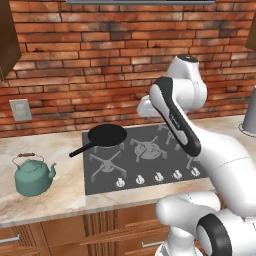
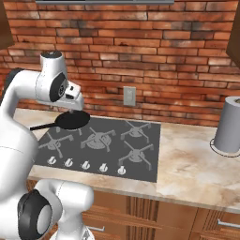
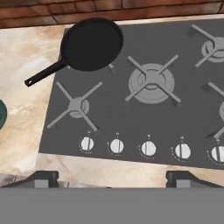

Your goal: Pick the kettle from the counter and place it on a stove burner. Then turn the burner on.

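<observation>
Gripper (image 3: 112, 178) is hovering wide open and empty over the cooktop (image 3: 131, 109), pan (image 3: 91, 43) ahead-left, kettle (image 1: 33, 175) sitting far left on counter (image 1: 55, 200).

Kettle (image 1: 32, 176) on counter (image 1: 60, 200) left of cooktop (image 1: 145, 160), frying pan (image 1: 105, 136) on its back-left burner (handle overhanging the edge)

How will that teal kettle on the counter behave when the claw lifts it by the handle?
The kettle looks rigid and squat, so it probably sits stable. Its thin arched handle may pivot, letting the body swing. The protruding spout could tilt it slightly off-centre; the glossy round body seems slippery to grip.
</observation>
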### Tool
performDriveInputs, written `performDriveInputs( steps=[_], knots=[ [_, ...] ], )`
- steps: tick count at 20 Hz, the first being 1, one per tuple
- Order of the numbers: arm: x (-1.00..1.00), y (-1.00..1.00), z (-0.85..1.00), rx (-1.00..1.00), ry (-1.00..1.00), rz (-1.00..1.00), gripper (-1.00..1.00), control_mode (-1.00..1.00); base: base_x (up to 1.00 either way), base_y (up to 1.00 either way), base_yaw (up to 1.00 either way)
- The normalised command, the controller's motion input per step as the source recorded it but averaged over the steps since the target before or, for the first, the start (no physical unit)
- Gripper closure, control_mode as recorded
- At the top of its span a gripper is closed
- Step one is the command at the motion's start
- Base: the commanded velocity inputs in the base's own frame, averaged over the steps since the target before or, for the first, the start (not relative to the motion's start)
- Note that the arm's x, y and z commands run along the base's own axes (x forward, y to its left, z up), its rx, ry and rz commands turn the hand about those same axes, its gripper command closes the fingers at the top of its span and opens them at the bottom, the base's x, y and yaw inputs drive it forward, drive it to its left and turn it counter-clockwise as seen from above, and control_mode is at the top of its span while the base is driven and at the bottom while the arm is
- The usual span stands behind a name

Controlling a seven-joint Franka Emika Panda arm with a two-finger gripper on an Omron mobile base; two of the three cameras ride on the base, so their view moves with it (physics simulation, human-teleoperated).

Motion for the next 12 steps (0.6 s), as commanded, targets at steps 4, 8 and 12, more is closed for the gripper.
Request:
performDriveInputs(
  steps=[4, 8, 12],
  knots=[
    [-0.19, 0.76, -0.11, 0.19, 0.0, 0.0, -1.0, -1.0, 0.0, 0.0, 0.0],
    [-0.22, 0.87, -0.16, 0.15, 0.0, 0.0, -1.0, -1.0, 0.0, 0.0, 0.0],
    [-0.11, 0.98, -0.13, 0.11, 0.0, 0.0, -1.0, -1.0, 0.0, 0.0, 0.0]
  ],
)
